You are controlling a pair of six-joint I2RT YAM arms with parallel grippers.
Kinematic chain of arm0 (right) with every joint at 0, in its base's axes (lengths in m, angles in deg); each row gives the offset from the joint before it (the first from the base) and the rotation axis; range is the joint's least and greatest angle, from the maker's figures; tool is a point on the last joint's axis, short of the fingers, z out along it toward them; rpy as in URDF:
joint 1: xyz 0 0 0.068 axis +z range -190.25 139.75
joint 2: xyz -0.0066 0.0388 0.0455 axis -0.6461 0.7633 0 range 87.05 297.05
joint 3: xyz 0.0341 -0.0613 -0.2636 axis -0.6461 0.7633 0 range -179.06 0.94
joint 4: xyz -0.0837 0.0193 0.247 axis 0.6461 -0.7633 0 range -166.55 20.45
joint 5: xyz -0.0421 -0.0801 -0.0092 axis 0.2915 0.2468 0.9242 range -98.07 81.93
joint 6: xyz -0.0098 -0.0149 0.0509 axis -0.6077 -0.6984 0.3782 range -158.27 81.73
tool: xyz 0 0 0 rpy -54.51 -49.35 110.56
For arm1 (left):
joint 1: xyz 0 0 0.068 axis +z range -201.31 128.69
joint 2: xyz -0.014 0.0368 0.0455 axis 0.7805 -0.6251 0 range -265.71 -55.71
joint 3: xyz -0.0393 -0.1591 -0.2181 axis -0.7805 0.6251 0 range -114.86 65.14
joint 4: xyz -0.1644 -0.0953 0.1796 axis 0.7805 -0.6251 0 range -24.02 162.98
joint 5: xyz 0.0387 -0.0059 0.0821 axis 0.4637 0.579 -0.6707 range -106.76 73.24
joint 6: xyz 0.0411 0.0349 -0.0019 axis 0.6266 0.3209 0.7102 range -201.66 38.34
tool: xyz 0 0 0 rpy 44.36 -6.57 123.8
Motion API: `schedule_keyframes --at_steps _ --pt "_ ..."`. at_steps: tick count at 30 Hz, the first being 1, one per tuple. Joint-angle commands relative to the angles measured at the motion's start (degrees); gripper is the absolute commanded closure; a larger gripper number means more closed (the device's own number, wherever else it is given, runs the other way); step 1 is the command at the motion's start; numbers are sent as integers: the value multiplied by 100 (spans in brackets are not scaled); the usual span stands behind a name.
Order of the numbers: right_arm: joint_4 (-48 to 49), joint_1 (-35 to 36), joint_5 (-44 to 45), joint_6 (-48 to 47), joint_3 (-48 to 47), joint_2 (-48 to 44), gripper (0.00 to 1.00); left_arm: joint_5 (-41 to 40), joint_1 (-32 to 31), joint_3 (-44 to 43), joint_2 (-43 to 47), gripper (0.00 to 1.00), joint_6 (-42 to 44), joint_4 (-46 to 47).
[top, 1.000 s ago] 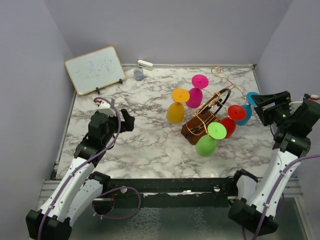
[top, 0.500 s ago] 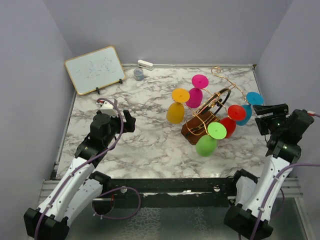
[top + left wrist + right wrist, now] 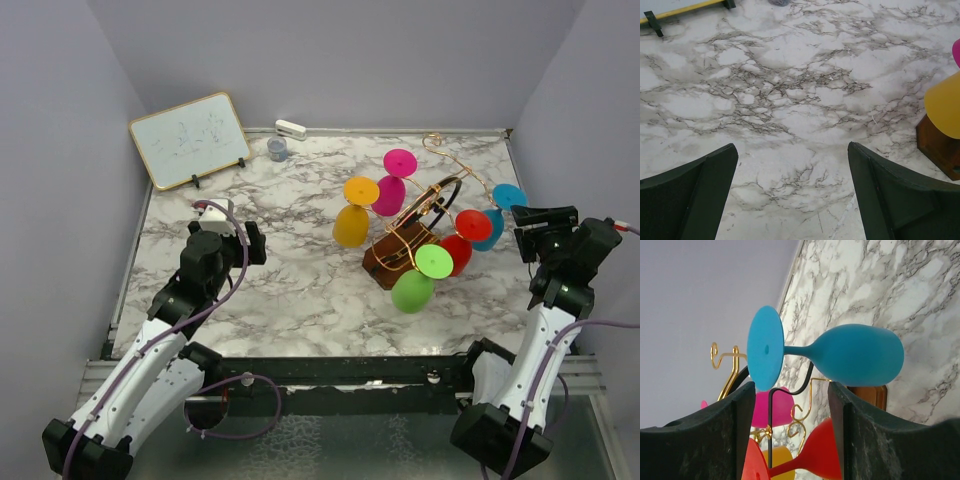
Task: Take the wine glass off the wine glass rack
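Since 1 s ago: right end effector (image 3: 792, 392) has swung level with the blue wine glass (image 3: 860, 355), fingers wide. Glass hangs on the rack (image 3: 412, 232), right side; left end effector (image 3: 792, 170) wide, idle. Approach looks aligned; grasp pending.

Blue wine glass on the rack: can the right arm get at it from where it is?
Probably yes. The right gripper faces the blue wine glass with its jaws open, and nothing stands between them. The red glass hangs close beside it, so room is tight.

Our high overview from six o'clock, our close wrist views from nine and three, wine glass rack (image 3: 384, 262) common.
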Motion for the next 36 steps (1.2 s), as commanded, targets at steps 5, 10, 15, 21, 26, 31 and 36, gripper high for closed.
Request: schedule_keyframes --at_steps 5,10,15,21,26,31,36 --pt "1086 21 0 192 259 262 46 -210 -27 -133 -43 6 75 33" --pt "1405 27 -159 259 329 390 50 -247 -28 -125 -72 6 74 33" --pt "1765 26 -337 341 492 505 53 -278 -28 -120 -69 6 74 14" --pt "1965 22 -452 413 618 598 58 -358 -28 -116 -65 6 77 14" --pt "1997 27 -473 445 618 525 66 -360 -28 -107 -80 6 87 30" --pt "2001 23 -520 513 595 436 68 -351 -28 -97 -77 6 86 37" --pt "2023 21 -545 563 549 415 74 -347 -28 -90 -61 6 91 41"
